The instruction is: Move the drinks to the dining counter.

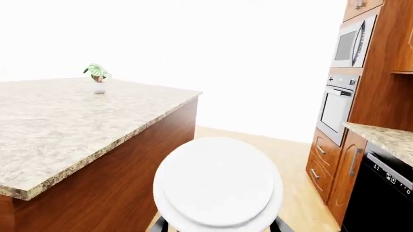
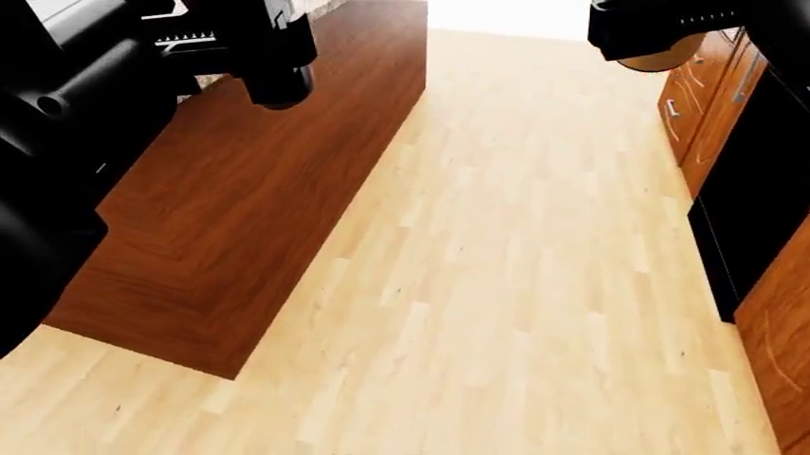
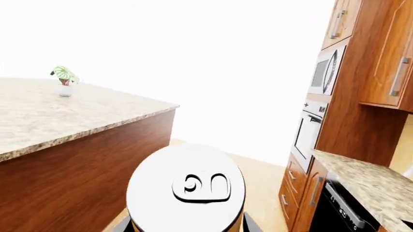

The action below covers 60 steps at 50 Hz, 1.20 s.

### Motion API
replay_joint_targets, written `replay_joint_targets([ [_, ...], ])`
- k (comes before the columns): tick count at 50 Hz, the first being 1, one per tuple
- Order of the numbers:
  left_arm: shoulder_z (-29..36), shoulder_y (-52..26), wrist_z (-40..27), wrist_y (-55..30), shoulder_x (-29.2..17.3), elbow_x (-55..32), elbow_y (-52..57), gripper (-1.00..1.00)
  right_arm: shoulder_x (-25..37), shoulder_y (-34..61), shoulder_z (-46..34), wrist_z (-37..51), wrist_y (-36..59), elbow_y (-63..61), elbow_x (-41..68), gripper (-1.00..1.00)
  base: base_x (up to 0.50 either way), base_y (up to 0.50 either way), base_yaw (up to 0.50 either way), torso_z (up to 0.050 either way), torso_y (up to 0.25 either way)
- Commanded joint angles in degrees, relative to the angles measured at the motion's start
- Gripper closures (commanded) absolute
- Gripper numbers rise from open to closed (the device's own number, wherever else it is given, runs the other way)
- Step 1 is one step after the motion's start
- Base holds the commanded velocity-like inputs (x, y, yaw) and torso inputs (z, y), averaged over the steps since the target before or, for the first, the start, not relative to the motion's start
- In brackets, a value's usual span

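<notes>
In the left wrist view, the white lid of the paper cup (image 1: 218, 186) is seen close up, with dark finger tips just visible on either side of it at the frame edge; the left end effector (image 1: 218, 227) is judged to be clamped on this cup. The dining bench (image 1: 71, 125) lies just beside it, its granite top carrying only a small potted plant (image 1: 98, 77) at the far end. A wall oven (image 1: 337, 107) and microwave (image 1: 350, 44) are seen across the aisle.

In the head view, both arms are raised over the wood floor (image 2: 506, 284); the bench's dark wood side (image 2: 253, 190) is near the left arm. An orange shape under the right end effector (image 2: 665, 52) is taken to be the can.

In the right wrist view, the can (image 3: 187, 193) is seen from above, silver top and pull tab facing the camera, gripped between fingers hardly visible. No drink is yet set on the bench; both carried drinks remain to be placed, and the carton is not seen.
</notes>
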Motion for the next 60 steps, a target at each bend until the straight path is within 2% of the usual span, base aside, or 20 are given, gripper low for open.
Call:
replay_joint_targets([
  [1, -0.5, -0.5, -0.1, 0.8, -0.1, -0.1, -0.1, 1.00, 0.0, 0.2, 0.5, -0.1, 0.6, 0.1, -0.7, 1.00, 0.00, 0.00, 0.50, 0.000, 0.000],
  [8, -0.5, -0.4, 0.0, 0.8, -0.2, 0.0, -0.2, 1.00, 0.0, -1.3, 1.5, -1.7, -1.4, -0.6, -0.6, 1.00, 0.00, 0.00, 0.50, 0.000, 0.000],
  [15, -0.5, -0.3, -0.1, 0.8, -0.1, 0.0, -0.1, 1.00, 0.2, -1.3, 1.8, -0.5, -2.1, -0.7, -0.7, 1.00, -0.07, -0.01, 0.00, 0.000, 0.001],
  [46, -0.5, -0.2, 0.1, 0.7, 0.0, 0.2, -0.2, 1.00, 0.4, -1.1, 1.9, -0.1, -1.8, -0.8, -1.0, 1.00, -0.28, 0.43, 0.00, 0.000, 0.002],
  [49, -0.5, -0.2, 0.1, 0.7, -0.1, 0.3, -0.3, 1.00, 0.4, -1.4, 2.0, 0.8, -2.4, -0.4, -0.3, 1.00, -0.40, 0.39, 0.00, 0.000, 0.004],
  [50, -0.4, -0.2, 0.0, 0.6, -0.1, 0.3, -0.3, 1.00, 0.9, -2.9, 3.5, 0.6, -5.5, -0.7, -1.0, 1.00, 0.00, 0.00, 0.00, 0.000, 0.000],
  [51, -0.4, -0.2, 0.0, 0.6, -0.1, 0.3, -0.3, 1.00, 0.0, 0.0, 1.3, -1.4, 0.4, -0.5, -1.7, 1.00, 0.00, 0.00, 0.00, 0.000, 0.013],
  [52, -0.4, -0.1, 0.0, 0.6, -0.1, 0.3, -0.3, 1.00, 0.6, -1.7, 2.8, -0.1, -3.4, -1.1, -2.0, 1.00, 0.00, 0.00, 0.00, 0.000, 0.000],
  [55, -0.4, -0.2, 0.1, 0.6, -0.1, 0.3, -0.2, 1.00, 0.0, 0.6, 1.0, 0.1, 1.0, -0.4, -1.4, 1.00, 0.00, 0.00, 0.17, 0.000, 0.000],
  [60, -0.6, -0.3, 0.1, 0.6, -0.2, 0.1, -0.2, 1.00, -0.1, 0.6, 1.0, 1.0, 0.6, -0.2, -0.7, 1.00, 0.00, 0.00, 0.50, 0.000, 0.002],
])
